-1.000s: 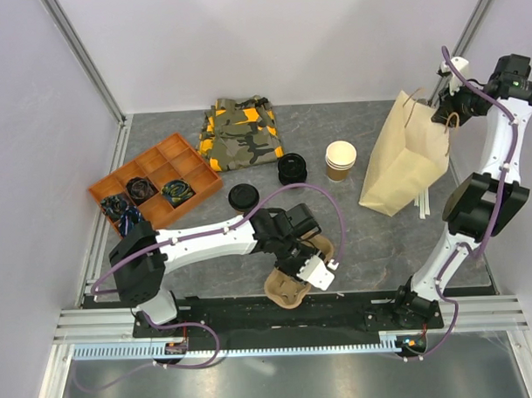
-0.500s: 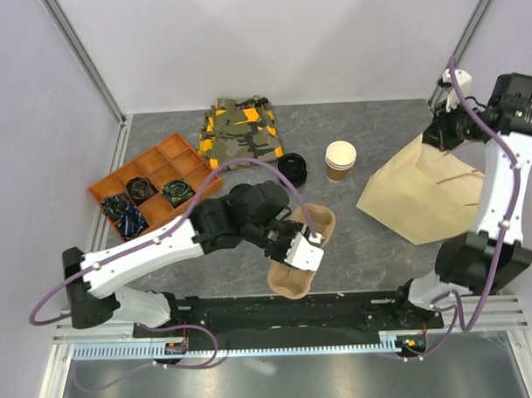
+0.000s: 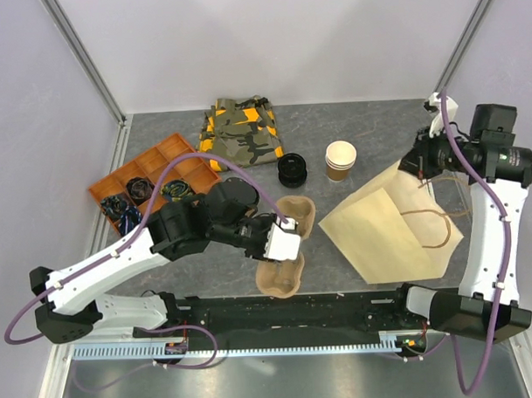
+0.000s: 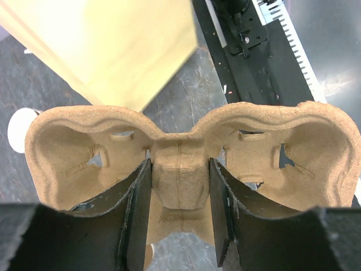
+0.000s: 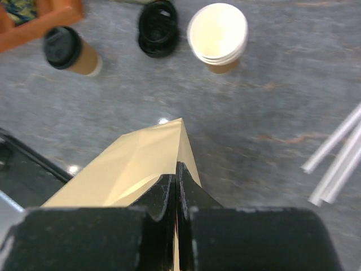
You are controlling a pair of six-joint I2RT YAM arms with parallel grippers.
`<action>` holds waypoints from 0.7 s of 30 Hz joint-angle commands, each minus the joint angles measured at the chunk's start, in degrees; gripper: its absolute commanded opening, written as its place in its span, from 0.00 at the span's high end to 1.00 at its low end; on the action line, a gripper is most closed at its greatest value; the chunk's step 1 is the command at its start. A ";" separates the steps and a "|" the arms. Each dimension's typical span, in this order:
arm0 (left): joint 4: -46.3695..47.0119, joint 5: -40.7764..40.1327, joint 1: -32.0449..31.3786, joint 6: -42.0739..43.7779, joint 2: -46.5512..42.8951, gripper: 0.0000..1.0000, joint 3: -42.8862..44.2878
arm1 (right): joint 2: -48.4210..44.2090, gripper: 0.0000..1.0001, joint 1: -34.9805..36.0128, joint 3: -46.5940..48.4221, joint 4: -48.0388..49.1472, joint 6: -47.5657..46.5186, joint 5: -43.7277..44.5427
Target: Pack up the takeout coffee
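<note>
The left tool [image 4: 179, 195] pinched the middle ridge of a pulp cup carrier [image 3: 277, 275] and held it near the front edge of the desk [image 3: 368, 125]. The right tool [image 5: 176, 189] was pressed together on the top edge of a paper bag [image 3: 389, 230], which hung slanted over the desk. The lidded coffee cup [image 5: 71, 52] stood on the desk just beside the orange tray [image 3: 171, 156]. It was left of a loose black lid [image 5: 158, 28] and a stack of open cups [image 5: 218, 35], apart from both bag and carrier.

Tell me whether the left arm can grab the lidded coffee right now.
Probably not yet: the left fingers are shut on the carrier, leaving nothing free to grip the coffee. Set that down first.
</note>
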 commanded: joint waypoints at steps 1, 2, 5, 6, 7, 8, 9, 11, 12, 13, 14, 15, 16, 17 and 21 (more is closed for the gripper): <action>1.49 0.22 3.11 -5.92 -1.68 0.73 -0.53 | -1.48 1.00 5.83 -3.63 10.41 15.29 1.13; 2.01 0.40 4.94 -7.41 -1.85 0.73 -1.22 | -1.40 1.00 7.06 -4.34 12.52 19.32 2.54; 3.42 1.54 9.51 -10.66 -2.64 0.73 -2.45 | -0.96 1.00 12.69 -7.15 19.12 35.15 13.24; 3.77 1.89 10.75 -11.72 -2.91 0.74 -2.81 | -0.61 1.00 14.27 -7.77 19.40 43.45 16.93; 3.86 2.76 11.81 -12.69 -3.61 0.74 -2.99 | 0.26 1.00 16.81 -8.56 18.62 46.75 20.45; 4.04 3.03 13.73 -14.18 -4.22 0.74 -3.60 | 0.80 1.00 17.79 -8.82 17.91 48.61 24.14; 4.47 3.03 14.45 -14.72 -4.75 0.74 -4.04 | 1.50 1.00 17.97 -9.00 16.43 51.94 25.22; 4.65 3.30 16.29 -16.12 -6.51 0.74 -5.18 | 1.59 1.00 22.54 -9.26 15.45 55.03 27.94; 5.00 3.39 16.91 -16.48 -7.12 0.74 -5.62 | 0.11 1.00 22.98 -10.83 16.40 56.44 28.30; 5.44 3.56 17.52 -17.26 -8.17 0.74 -6.15 | -0.68 1.00 24.03 -11.28 16.67 59.41 29.35; 5.62 3.74 18.57 -17.44 -8.62 0.74 -7.11 | -1.30 1.00 24.74 -11.46 16.24 60.40 31.19; 5.62 4.00 18.93 -17.71 -8.97 0.74 -7.47 | -1.74 1.00 25.35 -10.94 15.19 61.02 31.21; 5.88 4.26 19.20 -18.14 -9.41 0.74 -7.91 | -2.18 1.00 25.71 -10.76 15.01 62.33 31.47; 5.97 4.44 19.72 -18.41 -10.20 0.74 -8.78 | -2.36 1.00 25.97 -10.41 14.74 62.95 32.60; 6.24 5.05 20.08 -18.33 -11.08 0.75 -9.76 | -0.96 1.00 26.59 -5.67 12.37 61.47 39.01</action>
